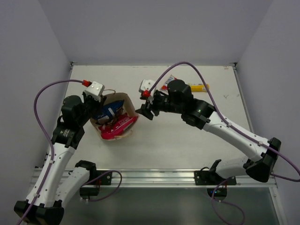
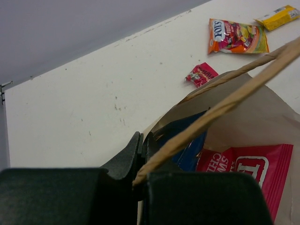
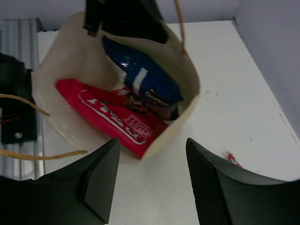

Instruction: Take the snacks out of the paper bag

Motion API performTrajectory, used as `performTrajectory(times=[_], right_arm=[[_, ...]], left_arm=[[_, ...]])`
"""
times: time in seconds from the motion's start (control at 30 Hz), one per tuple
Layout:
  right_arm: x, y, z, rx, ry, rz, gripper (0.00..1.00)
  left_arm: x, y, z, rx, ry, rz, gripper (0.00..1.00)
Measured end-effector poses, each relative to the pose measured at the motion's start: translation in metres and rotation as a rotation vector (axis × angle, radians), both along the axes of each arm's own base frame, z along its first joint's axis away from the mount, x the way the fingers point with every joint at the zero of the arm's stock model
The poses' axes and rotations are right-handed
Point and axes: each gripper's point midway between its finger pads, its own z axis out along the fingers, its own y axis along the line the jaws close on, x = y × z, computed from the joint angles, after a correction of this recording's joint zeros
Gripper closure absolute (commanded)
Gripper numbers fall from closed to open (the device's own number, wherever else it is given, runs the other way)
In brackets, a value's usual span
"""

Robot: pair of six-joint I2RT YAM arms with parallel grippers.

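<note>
The cream paper bag (image 1: 123, 101) stands upright, with its mouth facing up. My left gripper (image 1: 96, 100) is shut on the bag's rim (image 2: 154, 129), and a string handle (image 2: 220, 108) runs across its view. Inside the bag are the blue Doritos bag (image 3: 145, 86) and the larger pink bag (image 3: 112, 117). My right gripper (image 3: 152, 143) is open and empty, just outside the bag's mouth. The red-yellow candy pouch (image 2: 236, 36), slim yellow bar (image 2: 279, 16) and tiny red wrapper (image 2: 201, 74) lie on the table behind the bag.
The yellow bar (image 1: 199, 87) lies at the back, behind the right arm. Walls close the table's left, back and right sides. A metal rail (image 1: 150, 176) runs along the near edge. Purple cables loop over both arms.
</note>
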Motion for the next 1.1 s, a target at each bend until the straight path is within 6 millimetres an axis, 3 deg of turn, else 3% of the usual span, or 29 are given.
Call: performTrajectory(times=[0.13, 0.3, 0.5, 0.83, 1.1], right_arm=[[-0.040, 0.039, -0.017, -0.044, 0.012, 0.167, 0.37], [-0.072, 0.082, -0.061, -0.161, 0.043, 0.289, 0.35], [-0.099, 0.103, -0.109, -0.293, 0.069, 0.372, 0.32], [-0.084, 0.098, -0.136, -0.406, 0.046, 0.314, 0.30], [-0.075, 0.099, -0.144, -0.439, 0.028, 0.277, 0.31]], left_arm=[[-0.004, -0.006, 0.002, 0.000, -0.007, -0.044, 1.00], [-0.011, -0.011, 0.005, 0.006, -0.023, -0.089, 1.00], [-0.015, -0.014, 0.007, 0.010, -0.033, -0.110, 1.00], [-0.018, -0.019, 0.008, 0.003, -0.032, -0.145, 1.00], [-0.020, -0.022, 0.008, 0.000, -0.033, -0.162, 1.00]])
